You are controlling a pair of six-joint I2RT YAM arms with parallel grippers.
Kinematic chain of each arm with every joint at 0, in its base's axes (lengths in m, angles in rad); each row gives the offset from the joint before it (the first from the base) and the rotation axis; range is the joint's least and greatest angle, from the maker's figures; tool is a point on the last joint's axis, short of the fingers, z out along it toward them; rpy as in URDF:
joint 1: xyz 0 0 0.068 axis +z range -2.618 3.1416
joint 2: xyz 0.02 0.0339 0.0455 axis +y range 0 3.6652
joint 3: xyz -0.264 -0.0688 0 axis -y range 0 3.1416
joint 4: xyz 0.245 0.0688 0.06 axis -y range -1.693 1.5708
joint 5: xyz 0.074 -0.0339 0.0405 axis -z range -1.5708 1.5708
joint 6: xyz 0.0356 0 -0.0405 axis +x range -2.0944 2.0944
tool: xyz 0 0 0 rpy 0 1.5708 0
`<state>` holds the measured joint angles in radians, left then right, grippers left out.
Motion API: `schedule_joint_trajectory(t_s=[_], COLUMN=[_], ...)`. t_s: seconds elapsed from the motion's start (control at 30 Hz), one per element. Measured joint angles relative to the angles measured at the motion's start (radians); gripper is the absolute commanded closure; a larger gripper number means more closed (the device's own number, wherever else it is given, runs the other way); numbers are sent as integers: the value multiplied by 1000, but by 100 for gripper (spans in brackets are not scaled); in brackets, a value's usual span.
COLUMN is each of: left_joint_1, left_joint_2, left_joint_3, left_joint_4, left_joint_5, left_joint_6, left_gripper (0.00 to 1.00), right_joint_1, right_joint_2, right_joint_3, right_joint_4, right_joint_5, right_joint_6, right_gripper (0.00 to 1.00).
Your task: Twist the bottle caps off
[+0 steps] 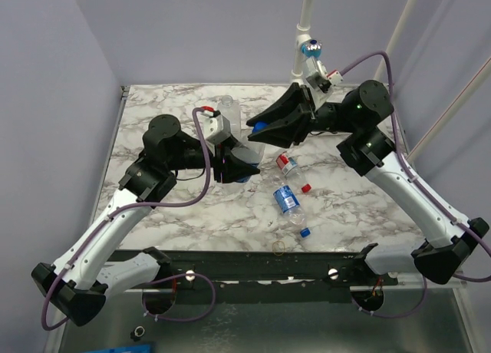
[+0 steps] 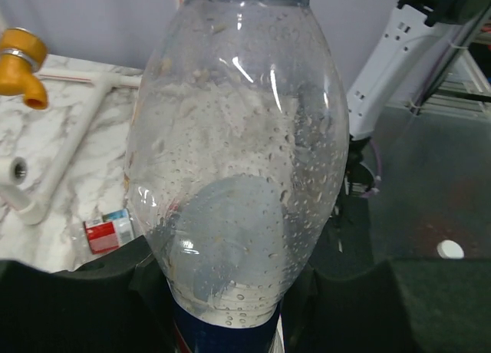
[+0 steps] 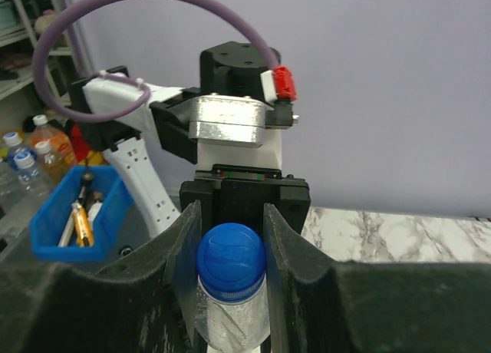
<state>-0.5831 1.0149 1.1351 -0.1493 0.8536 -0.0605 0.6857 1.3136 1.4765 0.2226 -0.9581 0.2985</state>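
Observation:
My left gripper [image 1: 239, 169] is shut on the lower body of a clear bottle with a blue label [image 2: 230, 176], holding it upright above the table; its black fingers [image 2: 69, 299] flank the bottle. My right gripper [image 1: 259, 130] is shut on that bottle's blue cap [image 3: 230, 261], one finger [image 3: 184, 253] on each side of it. A red-label bottle [image 1: 288, 165] and a second blue-label bottle [image 1: 288, 200] lie capped on the marble table [image 1: 153, 107]. A red cap [image 1: 306, 188] and a blue cap [image 1: 304, 232] are on their necks.
A wider clear bottle without a label [image 1: 227, 107] stands behind the grippers. A yellowish rubber-band ring [image 1: 278, 248] lies near the front edge. A white pipe stand [image 1: 305, 15] rises at the back. Off the table are a blue bin [image 3: 77, 215] and drink bottles [image 3: 31, 157].

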Motion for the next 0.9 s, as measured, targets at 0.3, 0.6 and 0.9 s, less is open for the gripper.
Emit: schedule_joint_trajectory(t_s=[0.3,0.6,0.9], left_joint_1=[5,8,10], left_joint_2=[22,21,40], left_joint_3=[4,-3,-18], left_joint_4=[0,13,13], left_joint_5=[58,-226,-486], left_joint_6=[-44,96,222], left_gripper=[100,100,100], right_joint_1=[-34,-32,-31], right_joint_2=[5,59,134], right_joint_3=[-3,190,241], right_joint_4=[-17,-249,-398], right_joint_5=[-79,363,573], right_joint_6=[8,8,46], right_gripper=[13,0,8])
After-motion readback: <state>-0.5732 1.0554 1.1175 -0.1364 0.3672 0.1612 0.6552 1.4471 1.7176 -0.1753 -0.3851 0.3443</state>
